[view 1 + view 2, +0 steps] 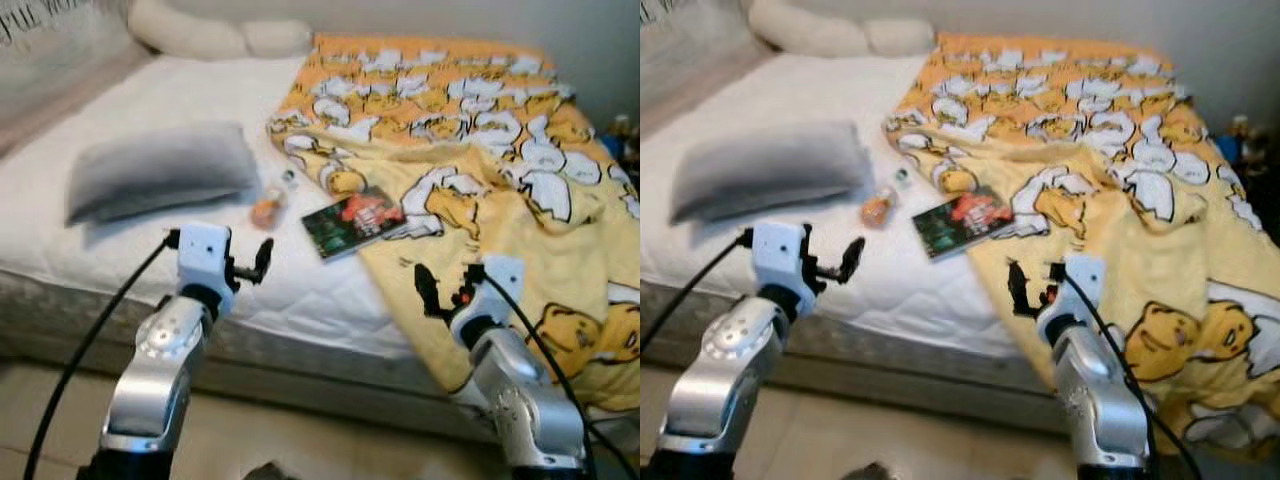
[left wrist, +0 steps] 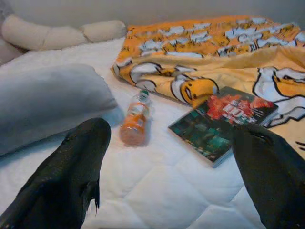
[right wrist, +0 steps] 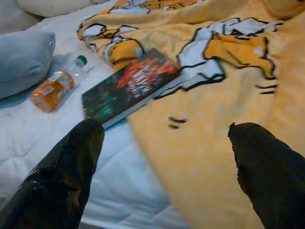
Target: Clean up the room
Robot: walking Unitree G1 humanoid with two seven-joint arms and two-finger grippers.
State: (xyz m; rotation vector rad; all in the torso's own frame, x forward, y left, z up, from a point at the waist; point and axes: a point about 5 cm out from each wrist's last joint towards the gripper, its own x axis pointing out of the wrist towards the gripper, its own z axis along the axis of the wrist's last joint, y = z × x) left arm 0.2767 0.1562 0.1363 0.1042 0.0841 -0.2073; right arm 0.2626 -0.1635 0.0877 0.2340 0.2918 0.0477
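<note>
Both grippers hover at the bed's (image 1: 330, 310) front edge; left gripper (image 2: 174, 176) spread apart, right gripper (image 3: 167, 176) likewise. An orange bottle (image 2: 136, 121) lies beside a book (image 2: 221, 121); the book touches the yellow blanket (image 1: 480, 150); a grey pillow (image 1: 160, 170) sits near the bottle.

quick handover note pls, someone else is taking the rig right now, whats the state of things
Left gripper: open, empty, raised at the bed's near edge, aimed toward the bottle.
Right gripper: open, empty, raised over the blanket's hanging edge.
On the mattress: a grey pillow, an orange bottle lying on its side, and a book partly resting on the rumpled yellow blanket.
Done: nothing is picked up yet.
Left: probably clear away the bottle and book, then straighten the blanket and pillow.
</note>
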